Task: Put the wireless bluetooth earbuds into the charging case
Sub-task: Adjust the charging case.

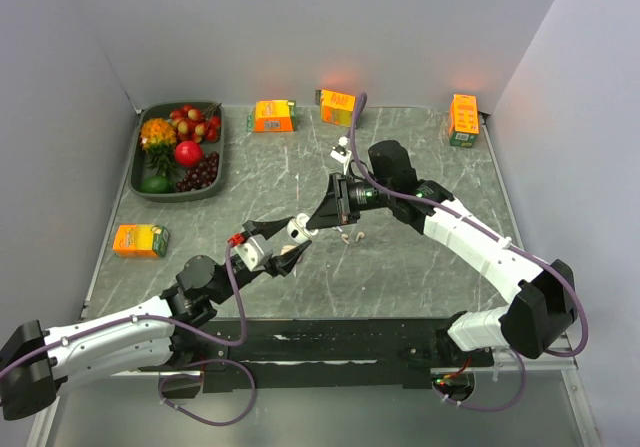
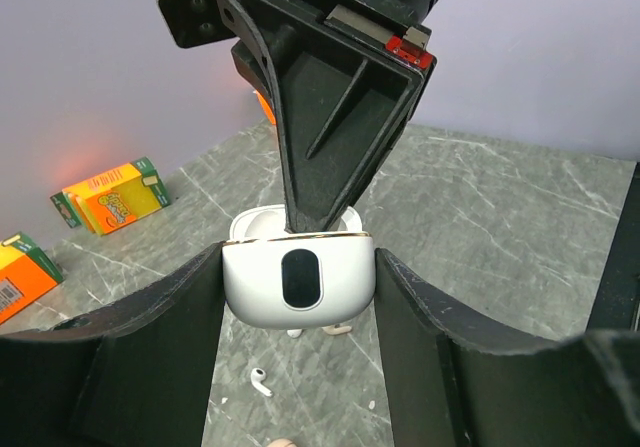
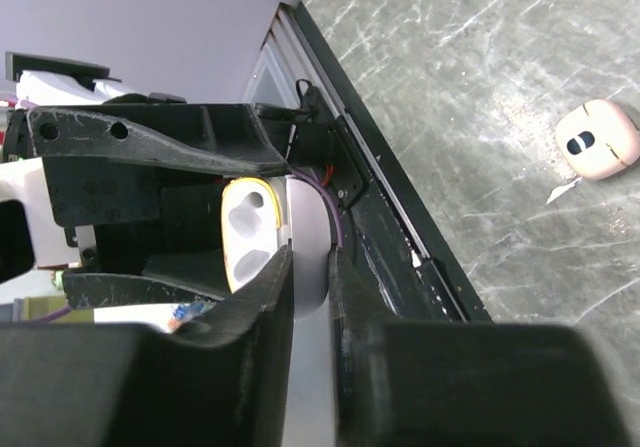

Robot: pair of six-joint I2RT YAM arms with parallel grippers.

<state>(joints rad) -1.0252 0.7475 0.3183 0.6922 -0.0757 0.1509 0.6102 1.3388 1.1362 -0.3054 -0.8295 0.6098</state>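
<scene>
Charging case (image 2: 298,292) open at centre frame in the left wrist view, clamped on both sides by the left gripper (image 2: 300,262), fingers half-spread around it; one of the earbuds (image 2: 261,381) lies loose on the table (image 2: 480,207) just below, with bare marble open to the right; the right gripper (image 3: 312,267) hangs in from above, jaws nearly together at the case's rim; whether they pinch anything, can't tell; a white bit under the case is cut off; orange carton (image 2: 110,195) far left.

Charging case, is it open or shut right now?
Open: in the right wrist view the charging case shows its gold-rimmed inner face and both wells.
</scene>
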